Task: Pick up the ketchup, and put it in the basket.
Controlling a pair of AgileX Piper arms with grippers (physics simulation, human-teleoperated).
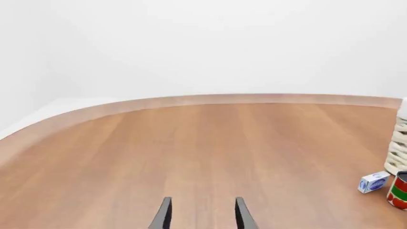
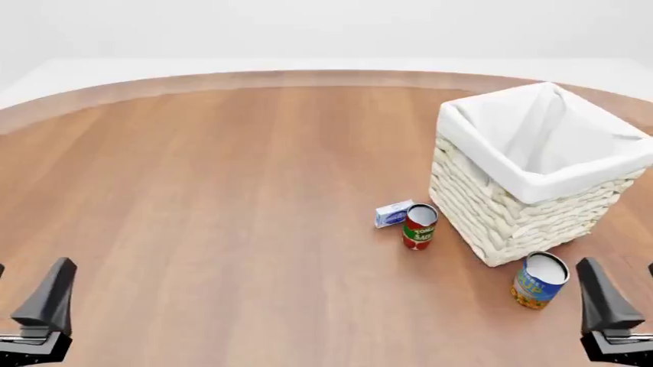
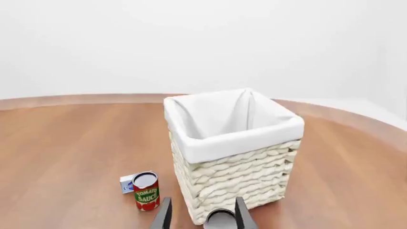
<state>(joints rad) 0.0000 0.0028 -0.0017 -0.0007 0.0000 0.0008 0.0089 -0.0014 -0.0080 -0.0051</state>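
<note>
Cans [image 2: 420,225] and box [image 2: 393,213] beside basket [image 2: 510,222]

The table [image 2: 225,199] is smooth wood-grain with a soft satin sheen. On it, the basket [image 2: 510,218] is rough cream wicker, lined with matt white cloth [image 2: 540,145]. Beside the basket, two cans [image 2: 420,226] [image 2: 539,280] show dull metal tops and printed labels; a small box [image 2: 393,213] looks like paper.

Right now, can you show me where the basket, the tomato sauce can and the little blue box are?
basket [image 2: 510,218]: front view, woven side wall.
tomato sauce can [image 2: 418,228]: front view, red label.
little blue box [image 2: 392,214]: front view, its side.
</note>
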